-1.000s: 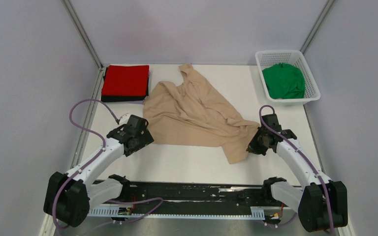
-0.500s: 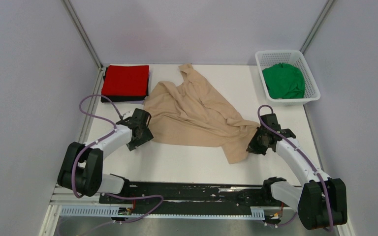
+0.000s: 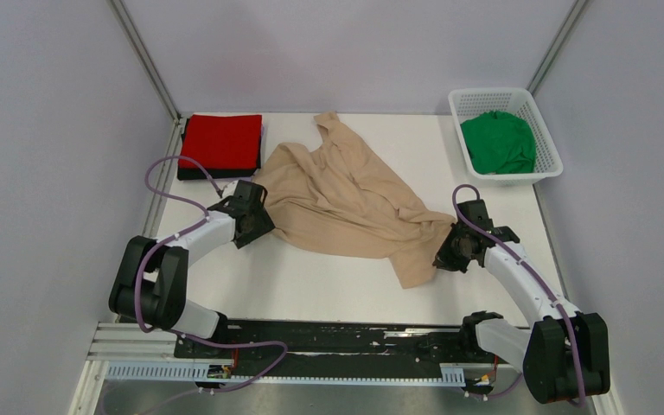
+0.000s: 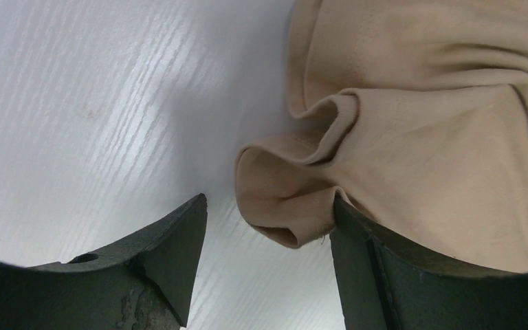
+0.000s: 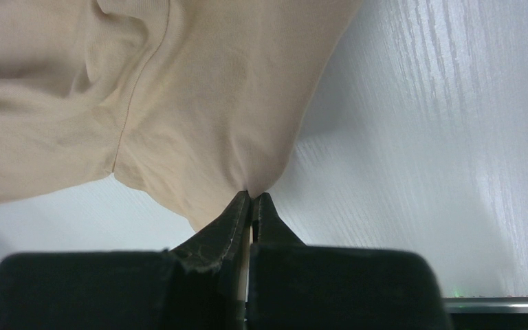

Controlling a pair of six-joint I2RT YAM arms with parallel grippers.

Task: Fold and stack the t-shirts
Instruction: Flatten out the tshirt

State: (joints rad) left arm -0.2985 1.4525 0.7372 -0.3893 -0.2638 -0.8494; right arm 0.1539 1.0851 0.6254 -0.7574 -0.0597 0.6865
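Observation:
A crumpled beige-tan t-shirt (image 3: 346,199) lies spread across the middle of the table. My left gripper (image 3: 255,216) is open at its left edge; in the left wrist view (image 4: 268,206) a fold of the shirt (image 4: 282,199) hangs between the jaws, touching the right finger (image 4: 385,268). My right gripper (image 3: 446,249) is shut on the shirt's right edge, with the cloth (image 5: 199,103) pinched at the fingertips (image 5: 251,199). A folded red t-shirt (image 3: 221,141) lies on a black one (image 3: 192,174) at the back left. A green t-shirt (image 3: 499,143) sits in the basket.
A white plastic lattice basket (image 3: 545,130) stands at the back right. Grey walls close in the table on three sides. A metal rail (image 3: 311,341) with the arm bases runs along the near edge.

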